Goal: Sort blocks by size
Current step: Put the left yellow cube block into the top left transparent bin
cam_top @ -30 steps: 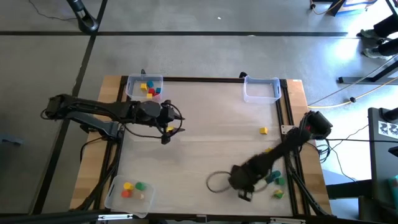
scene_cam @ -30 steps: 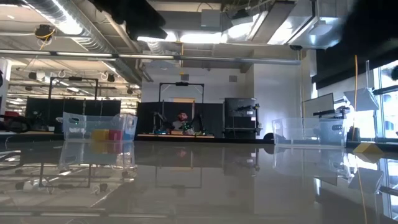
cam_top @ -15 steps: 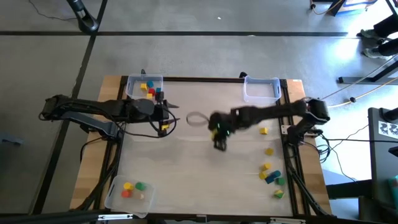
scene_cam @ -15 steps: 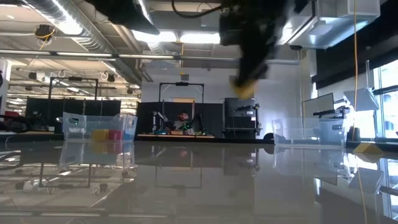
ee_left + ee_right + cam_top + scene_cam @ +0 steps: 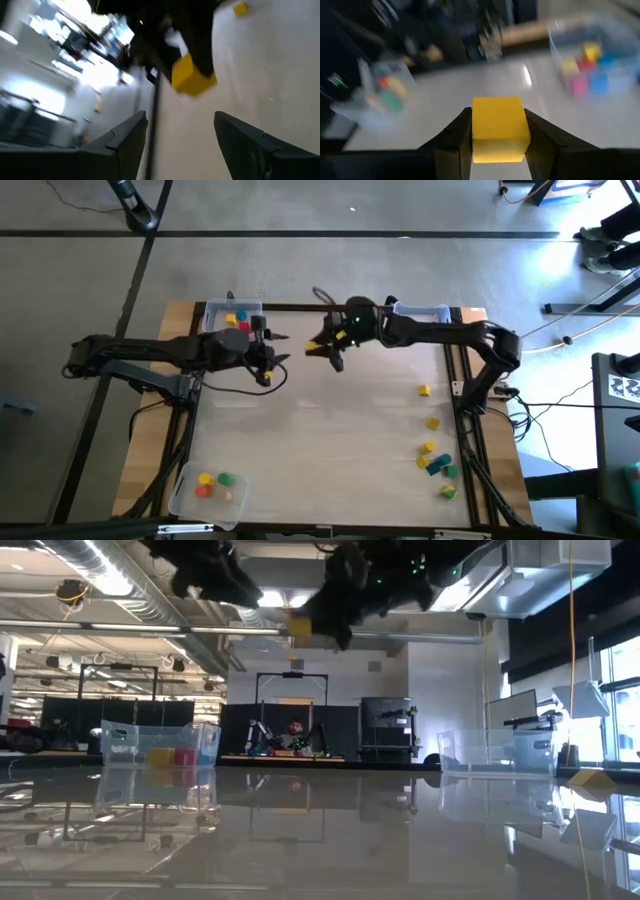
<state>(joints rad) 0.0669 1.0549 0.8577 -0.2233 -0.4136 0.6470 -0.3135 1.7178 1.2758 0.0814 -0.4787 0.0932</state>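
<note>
A yellow block point(image 5: 500, 129) sits clamped between the right gripper's point(image 5: 496, 131) jaws, which stand partly closed on its two sides; the right wrist view shows this grip plainly. In the high view the right gripper point(image 5: 328, 348) is a dark shape above the far middle of the table point(image 5: 330, 440), and the yellow block shows at its jaws. The low view shows the block point(image 5: 300, 627) as a small yellow square high above the table. The left wrist view sees the same block point(image 5: 192, 76) from the other side, under the dark right gripper.

The left gripper point(image 5: 266, 358) hangs just beside the far-left tray point(image 5: 212, 314), its jaws wide apart with nothing between them, facing the right gripper. That tray holds yellow and red blocks point(image 5: 238, 321). A near-left tray point(image 5: 185, 485) holds yellow, red and green blocks point(image 5: 213, 482). The far-right tray point(image 5: 420, 326) shows only its clear walls. Loose blocks point(image 5: 436, 459) lie along the table's right edge, one yellow block point(image 5: 424, 390) farther up.
</note>
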